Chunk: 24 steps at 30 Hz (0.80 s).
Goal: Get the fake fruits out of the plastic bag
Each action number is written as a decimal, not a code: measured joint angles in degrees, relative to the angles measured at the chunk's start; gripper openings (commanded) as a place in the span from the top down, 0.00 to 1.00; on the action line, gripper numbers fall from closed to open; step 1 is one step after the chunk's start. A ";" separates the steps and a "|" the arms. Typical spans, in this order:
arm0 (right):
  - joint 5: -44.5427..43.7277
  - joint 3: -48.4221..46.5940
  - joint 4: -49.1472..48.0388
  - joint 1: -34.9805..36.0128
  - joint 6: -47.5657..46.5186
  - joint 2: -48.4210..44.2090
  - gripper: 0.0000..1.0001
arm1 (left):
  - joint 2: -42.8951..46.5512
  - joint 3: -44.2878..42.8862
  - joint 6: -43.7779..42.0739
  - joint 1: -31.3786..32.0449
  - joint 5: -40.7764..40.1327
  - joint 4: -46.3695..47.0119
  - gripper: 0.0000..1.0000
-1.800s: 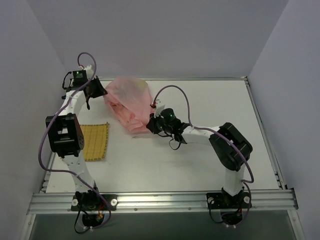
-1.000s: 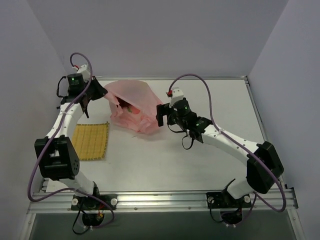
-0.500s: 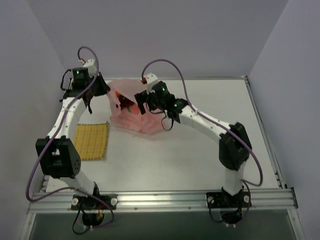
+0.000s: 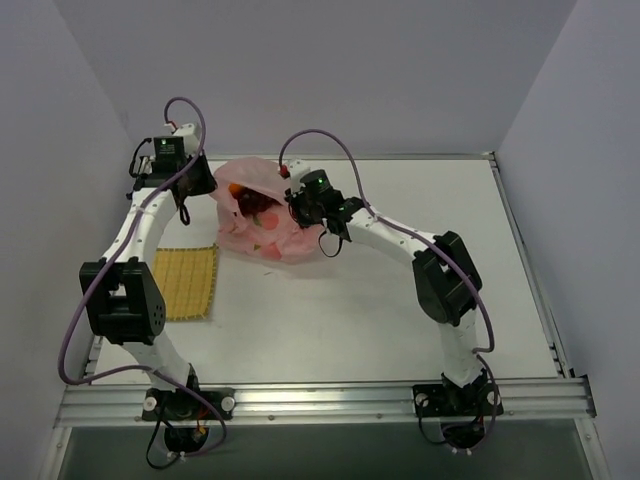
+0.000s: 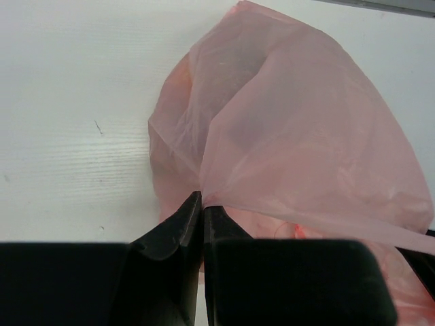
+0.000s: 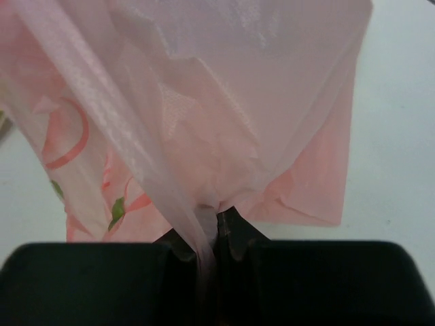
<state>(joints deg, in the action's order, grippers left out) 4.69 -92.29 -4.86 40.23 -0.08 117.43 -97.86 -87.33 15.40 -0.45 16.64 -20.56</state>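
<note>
The pink plastic bag (image 4: 262, 235) lies at the back middle of the table, held up by both arms. My left gripper (image 4: 207, 183) is shut on the bag's left edge; in the left wrist view its fingertips (image 5: 202, 204) pinch a fold of the bag (image 5: 299, 129). My right gripper (image 4: 292, 203) is shut on the bag's right edge; in the right wrist view (image 6: 216, 219) the film (image 6: 224, 115) runs between its jaws. The mouth is open upward, and fake fruits (image 4: 251, 203), dark red and orange, show inside. A red and green print shows through the film (image 6: 119, 210).
A yellow woven mat (image 4: 185, 283) lies flat on the table at the left, in front of the bag. The table's metal rail (image 4: 320, 400) runs along the near edge. White walls stand close at the back and sides.
My right gripper has moved back from the bag's right side to its top edge and lifted it. The bag's mouth has opened, and the fruits now show inside.
</note>
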 measured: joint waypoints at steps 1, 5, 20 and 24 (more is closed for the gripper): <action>1.38 1.22 -0.46 0.42 -0.04 -0.98 1.00 | 0.22 0.00 -0.11 0.00 -0.39 -0.17 0.98; 9.60 12.37 -2.14 1.77 0.50 -9.99 1.00 | 3.43 3.48 -0.26 0.37 -0.70 0.15 0.98; 3.30 29.24 -13.70 -4.17 6.54 -16.48 0.99 | 5.01 7.50 -0.35 4.92 -0.72 1.09 0.98; -1.14 27.17 -15.93 -5.35 6.23 -7.67 0.89 | -0.55 7.41 0.09 5.49 -1.27 2.12 0.98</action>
<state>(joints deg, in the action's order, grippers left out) 3.55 -65.12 -20.80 34.87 6.15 109.75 -98.41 -79.92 15.49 5.04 15.38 -18.44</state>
